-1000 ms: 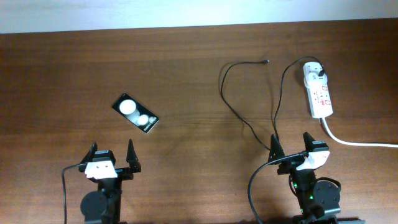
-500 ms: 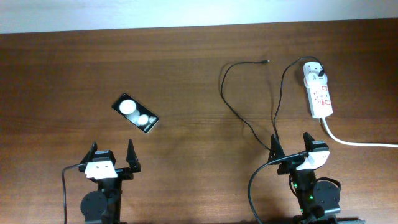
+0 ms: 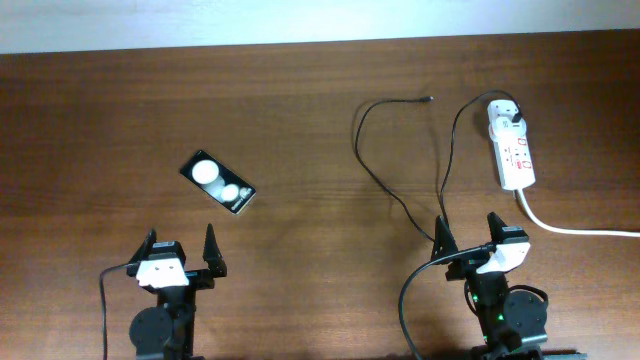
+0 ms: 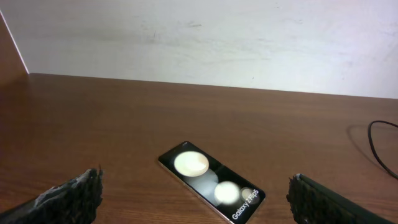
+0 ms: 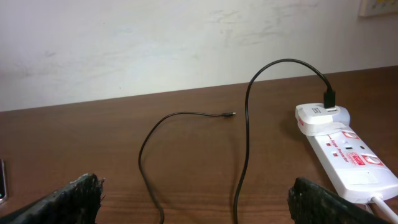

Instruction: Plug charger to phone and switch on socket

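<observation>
Phone (image 3: 218, 182) lies well apart from charger (image 5: 246, 124) and socket (image 3: 515, 155); left fingers (image 3: 211, 250) and right fingers (image 3: 440, 238) spread open, empty.

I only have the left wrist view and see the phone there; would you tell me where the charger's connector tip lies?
Observer: The connector tip lies loose on the table, well right of the phone.
Operator: Thanks; is its other end plugged in?
Observer: Yes, the black plug sits in the socket at its far end.
Operator: Is the right hand open?
Observer: Yes, open and empty.
</observation>
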